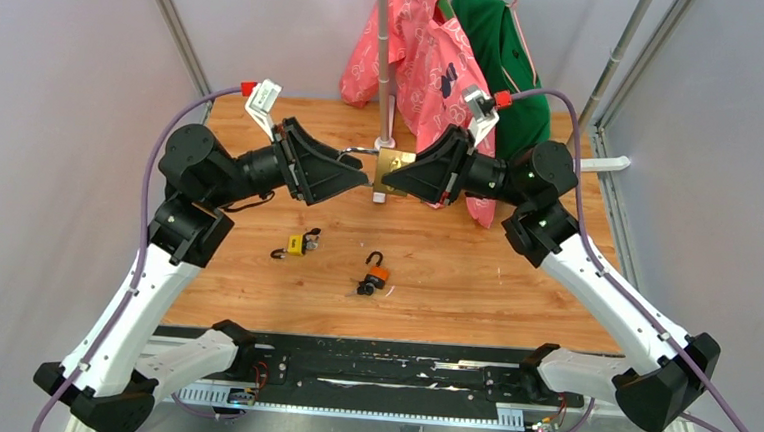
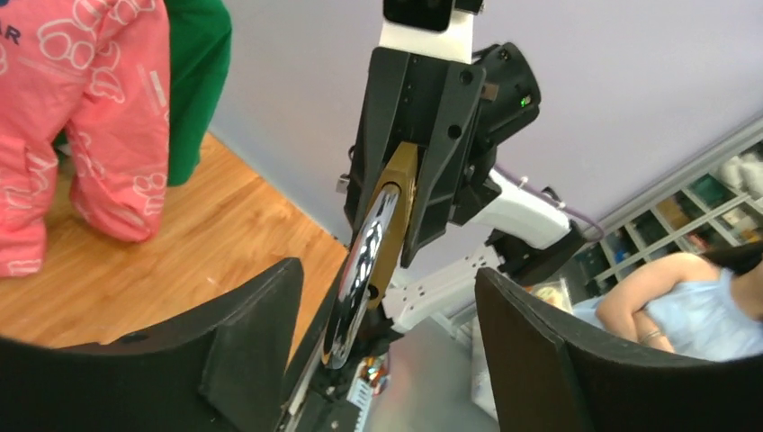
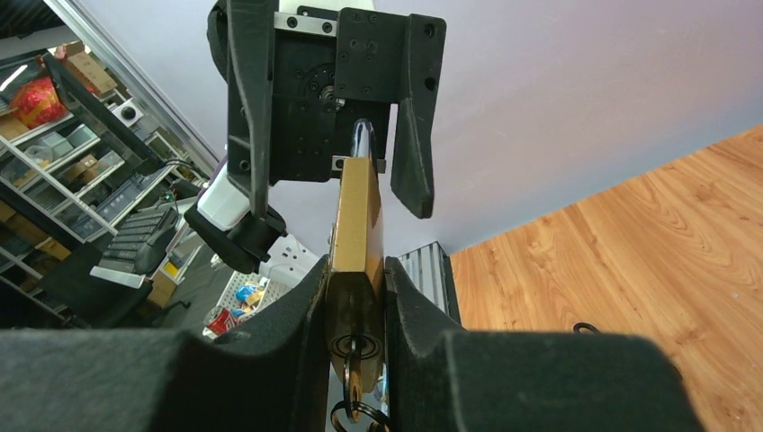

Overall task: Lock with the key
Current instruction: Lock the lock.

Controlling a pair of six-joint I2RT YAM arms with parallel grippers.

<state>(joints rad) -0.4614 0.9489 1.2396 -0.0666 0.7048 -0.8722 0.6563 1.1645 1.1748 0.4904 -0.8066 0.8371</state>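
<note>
My right gripper point(image 3: 355, 292) is clamped on the rectangular brass padlock point(image 3: 358, 211), with one black finger pressed flat on each broad face near the keyhole end. A small metal key point(image 3: 354, 376) sits in that keyhole, at the bottom of my right wrist view. My left gripper point(image 2: 387, 360) is spread wide and grips nothing. Its fingers point(image 2: 252, 346) stand either side of the curved chrome shackle point(image 2: 364, 261) without touching it.

In the overhead view my two grippers meet nose to nose in the upper centre, above the wooden table point(image 1: 454, 291). Each forearm lies nearly level and points inward, with the elbows out toward the frame's sides and the white links sloping down to the joints near the bottom corners. A small yellow padlock point(image 1: 298, 244) and a small orange padlock point(image 1: 377, 274) lie on the boards below centre.
</note>
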